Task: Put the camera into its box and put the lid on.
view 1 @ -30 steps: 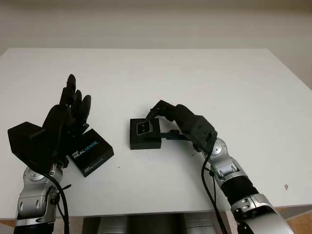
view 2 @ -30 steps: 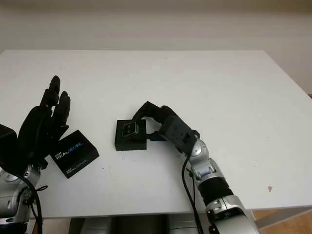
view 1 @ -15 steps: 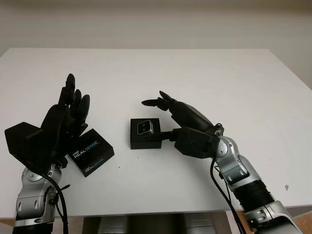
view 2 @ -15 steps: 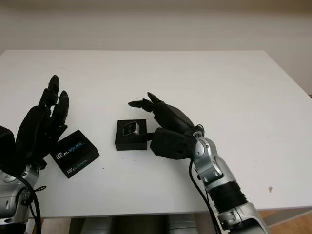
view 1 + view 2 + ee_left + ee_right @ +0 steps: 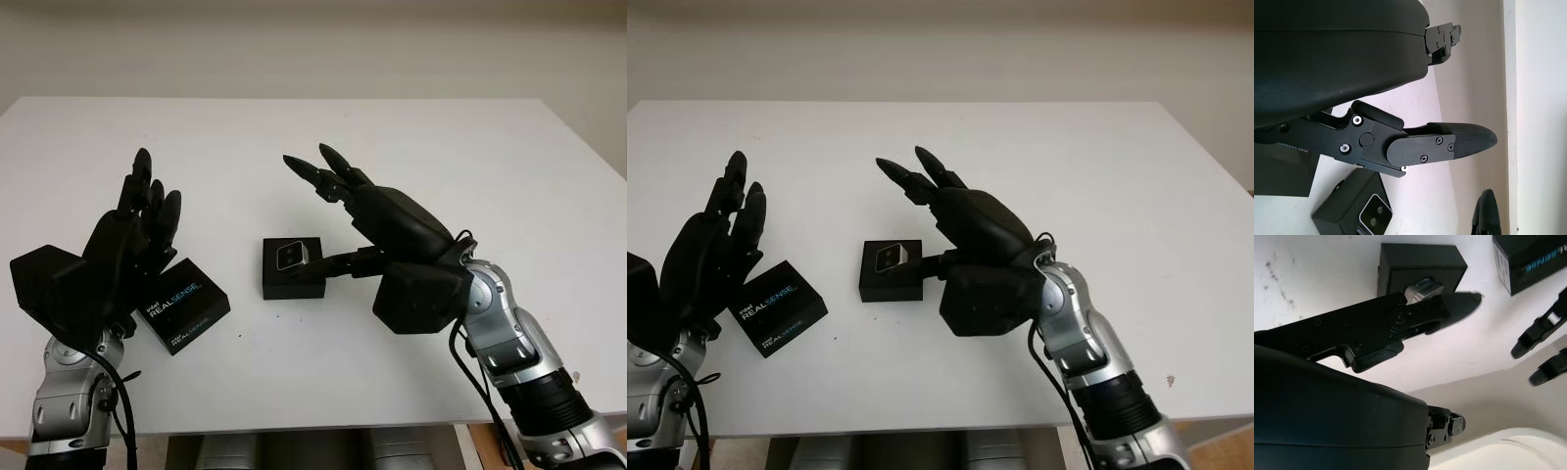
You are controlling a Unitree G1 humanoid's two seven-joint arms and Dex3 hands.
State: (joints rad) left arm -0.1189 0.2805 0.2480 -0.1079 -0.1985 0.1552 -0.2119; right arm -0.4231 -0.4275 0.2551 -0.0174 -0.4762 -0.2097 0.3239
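Note:
A small silver camera point(image 5: 291, 257) sits inside the open black box point(image 5: 292, 279) at the middle of the white table point(image 5: 411, 147). The black lid point(image 5: 182, 305), printed REALSENSE, lies flat to the box's left. My right hand point(image 5: 338, 186) is open, raised above and to the right of the box, holding nothing. My left hand point(image 5: 137, 230) is open too, lifted above the lid's left edge. In the right wrist view the box point(image 5: 1400, 260) and camera point(image 5: 1422, 286) lie beyond a finger, with the lid point(image 5: 1528, 259) at the corner. The left wrist view catches the camera point(image 5: 1375, 215) in its box point(image 5: 1347, 205).
The table's far edge meets a pale wall point(image 5: 313, 39). A few small dark specks point(image 5: 575, 374) mark the table near its right front corner.
My right hand has let go of the camera, opened and risen up and back from the box. The camera stays in the box. The left hand has barely moved.

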